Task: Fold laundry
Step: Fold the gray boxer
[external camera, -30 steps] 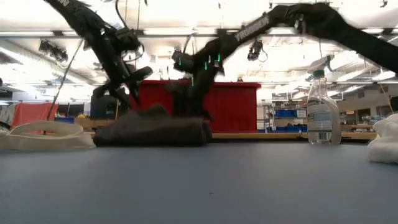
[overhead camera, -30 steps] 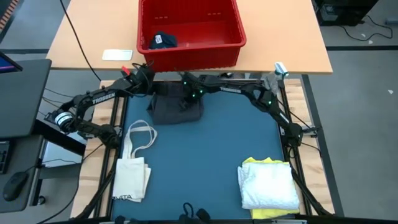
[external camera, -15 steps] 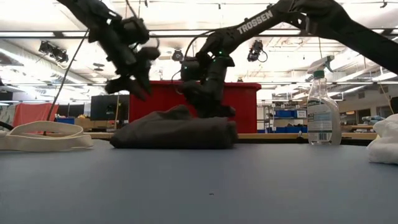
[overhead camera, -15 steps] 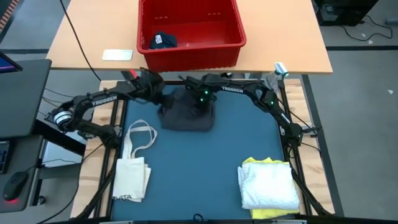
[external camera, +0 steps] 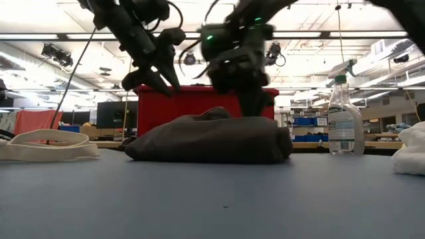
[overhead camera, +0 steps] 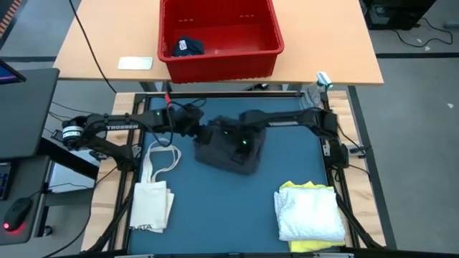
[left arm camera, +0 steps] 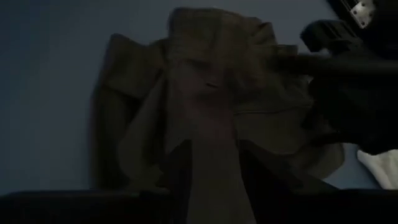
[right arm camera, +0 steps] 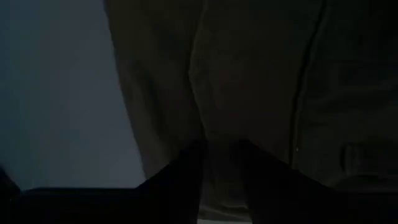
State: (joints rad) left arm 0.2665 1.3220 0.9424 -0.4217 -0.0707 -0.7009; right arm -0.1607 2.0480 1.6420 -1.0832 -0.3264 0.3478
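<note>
The large dark grey garment (overhead camera: 229, 149) lies bunched on the blue mat (overhead camera: 287, 158), a low heap in the low view (external camera: 209, 138). My left gripper (overhead camera: 199, 131) is part open above its left side. My right gripper (overhead camera: 242, 142) is shut on cloth over its middle. A white garment (overhead camera: 310, 213) rests on a yellow one (overhead camera: 301, 188) at the mat's near right corner. A small dark navy piece (overhead camera: 188, 46) lies in the red bin (overhead camera: 265, 50). My left gripper has nothing between its two parted fingers, slanting down from the table's left. The heap lies on the mat. My right gripper pinches a fold of the garment (right arm camera: 219, 134) between its two fingers, coming steeply from above. One layer or several, I cannot tell. The garment's bulk lies on the mat below.
A cream tote bag (overhead camera: 154, 193) lies at the mat's near left, its handles toward the garment. The red bin stands on the wooden table beyond the far edge. A spray bottle (overhead camera: 323, 79) stands at the far right corner.
Both grippers have gone toward the near edge and to the right, only the right one holding the dark grey garment. The garment has slid with them from the mat's far edge to its middle. My right gripper has tipped more steeply downward.
</note>
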